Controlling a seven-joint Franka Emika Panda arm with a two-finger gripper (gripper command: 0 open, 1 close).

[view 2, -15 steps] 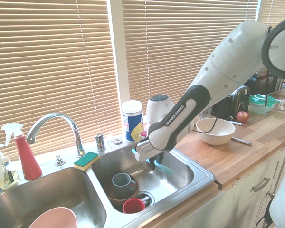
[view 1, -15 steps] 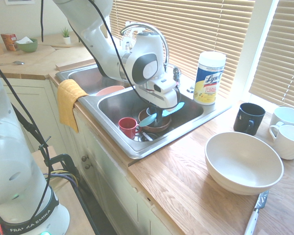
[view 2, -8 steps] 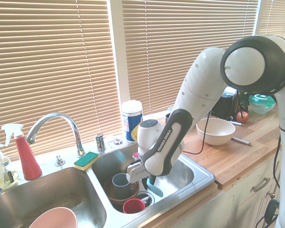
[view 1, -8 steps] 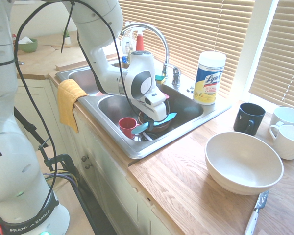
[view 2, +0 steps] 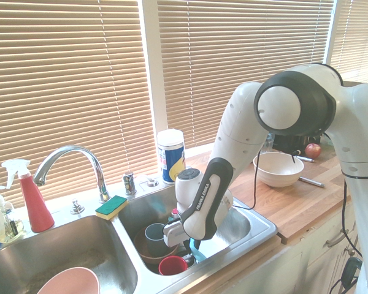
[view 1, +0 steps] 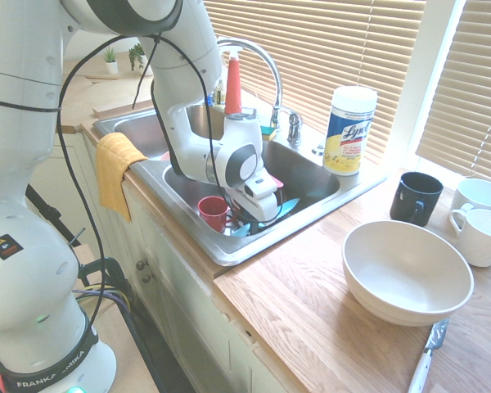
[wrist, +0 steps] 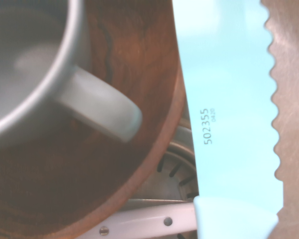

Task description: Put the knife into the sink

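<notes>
Our gripper (view 1: 258, 214) holds the knife (view 1: 278, 210) low inside the sink (view 1: 307, 214).
The knife is clamped, lying above the drain (wrist: 175, 164), at 3 o'clock from the brown bowl (wrist: 124, 164).

Home kitchen: double steel sink (view 1: 229, 250) with curved faucet (view 2: 70, 160), wooden bench (view 1: 311, 303), dishes, window blinds (view 2: 67, 79)

The right basin of the sink (view 1: 311, 214) is crowded at its near end: a red cup (view 1: 213, 212), a brown wooden bowl (wrist: 114, 164) holding a grey mug (view 2: 154, 235). Bare steel lies toward the wipes canister (view 1: 349, 129).
</notes>
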